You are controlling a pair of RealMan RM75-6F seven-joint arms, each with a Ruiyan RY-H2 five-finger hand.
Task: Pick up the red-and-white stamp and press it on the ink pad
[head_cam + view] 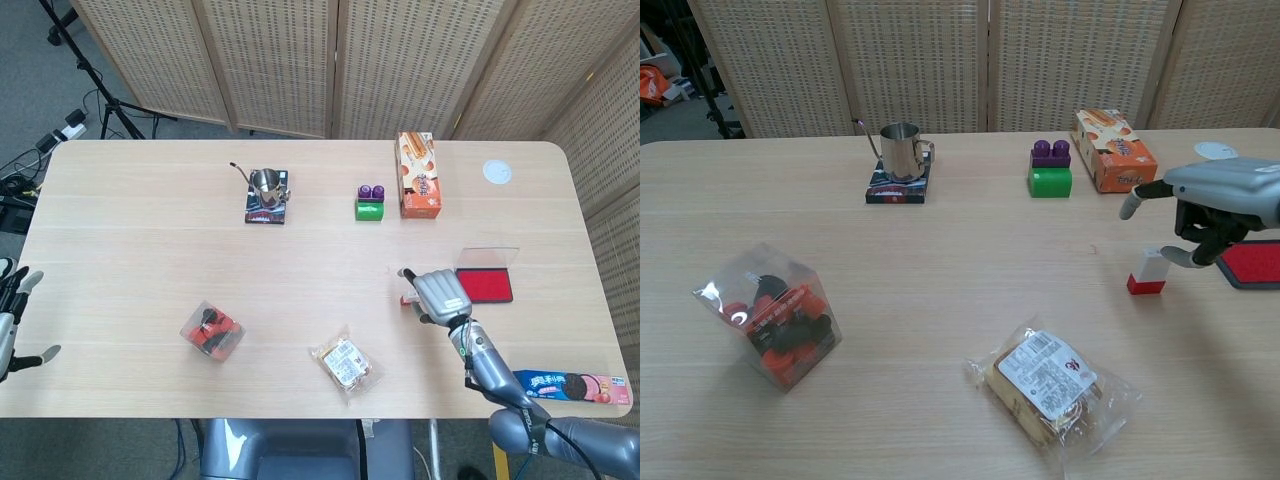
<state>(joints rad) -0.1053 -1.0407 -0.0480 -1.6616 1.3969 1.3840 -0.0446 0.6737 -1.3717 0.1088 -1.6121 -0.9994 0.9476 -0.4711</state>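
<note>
Stamp [1146, 272] stands upright beneath the open, empty right robot hand [1207, 208].

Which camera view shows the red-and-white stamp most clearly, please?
The chest view: the red-and-white stamp stands upright on the table, fully visible, white top and red base, with the right hand beside and above it. In the head view the hand covers most of it; only a small part shows.
</note>
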